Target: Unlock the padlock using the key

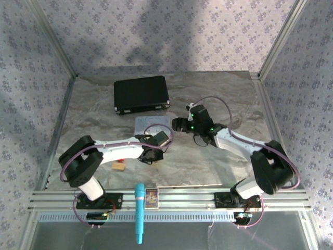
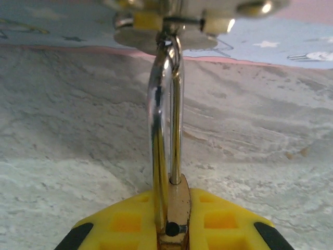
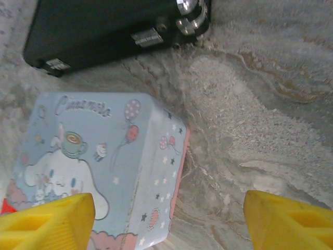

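Tin [image 3: 104, 166] lies under my wide-open right gripper [image 3: 166, 224], black case [image 3: 104, 31] toward the bench's far edge; left gripper [image 2: 174, 229] clamps brass padlock [image 2: 177, 200], shackle [image 2: 158, 114] pointing outward.

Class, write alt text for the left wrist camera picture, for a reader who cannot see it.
The left hand clamps the brass padlock between yellow fingers, with its silver shackle rising toward blurred metal parts at the top. Behind lie a grey marbled table and the edge of a pale blue tin.
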